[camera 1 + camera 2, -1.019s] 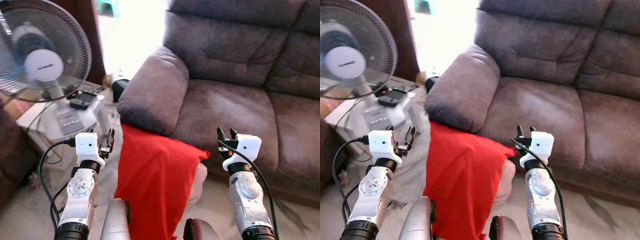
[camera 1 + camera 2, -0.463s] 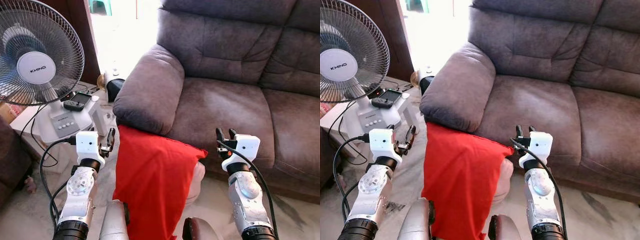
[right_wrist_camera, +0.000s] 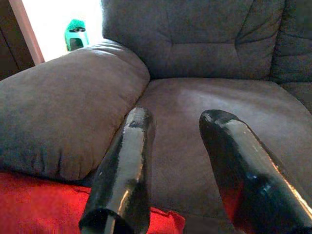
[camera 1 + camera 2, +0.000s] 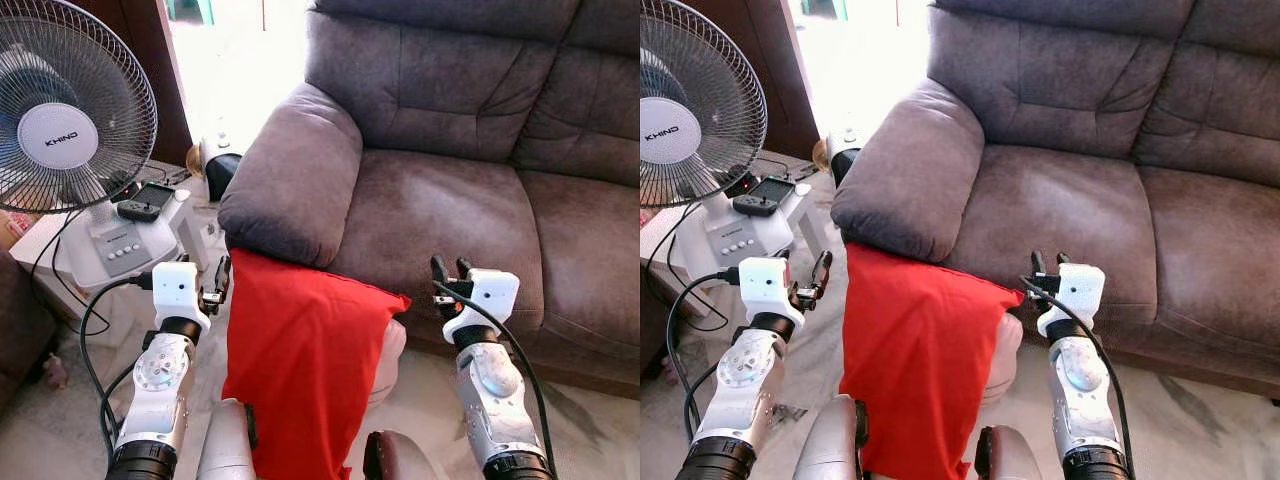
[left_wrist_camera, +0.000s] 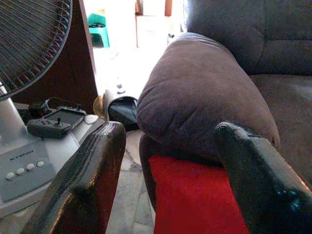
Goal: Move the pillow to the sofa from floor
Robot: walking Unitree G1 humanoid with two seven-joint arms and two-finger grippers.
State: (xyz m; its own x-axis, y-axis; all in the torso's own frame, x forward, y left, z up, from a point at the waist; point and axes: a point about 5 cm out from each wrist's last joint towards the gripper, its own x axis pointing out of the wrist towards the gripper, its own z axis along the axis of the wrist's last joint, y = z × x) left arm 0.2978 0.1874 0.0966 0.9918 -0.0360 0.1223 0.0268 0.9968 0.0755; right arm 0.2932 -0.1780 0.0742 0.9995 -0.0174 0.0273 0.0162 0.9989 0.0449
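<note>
Standing between the two raised arms is the red pillow [image 4: 300, 360], upright on the floor [image 4: 420, 400] and leaning its top edge against the front of the sofa [image 4: 450, 210], tucked right under the big armrest [image 4: 290, 180]. The left jaws [image 4: 222, 280] hang apart, nothing between them, just beside the pillow's upper left corner but not touching it; through the left wrist view the two black fingers [image 5: 87, 180] frame the armrest with the red fabric showing low between them. The right jaws [image 4: 449, 270] are apart too, a narrower gap, gripping nothing, held just off the pillow's right corner and in front of the seat cushion [image 4: 440, 215]; the right wrist view looks straight over the cushion, armrest to one side, a strip of red at the near edge.

Beyond the right jaws the seat cushion lies bare, wide and flat, backrest rising behind it. Out past the left jaws it is tighter: a standing fan [image 4: 70, 120] sits on a low white desk [image 4: 60, 240] with a remote [image 4: 145, 208] by its base, and black cables [image 4: 85, 330] trail down near the left forearm. The pillow's right side bulges pale where the cover ends, close to the sofa's front edge.
</note>
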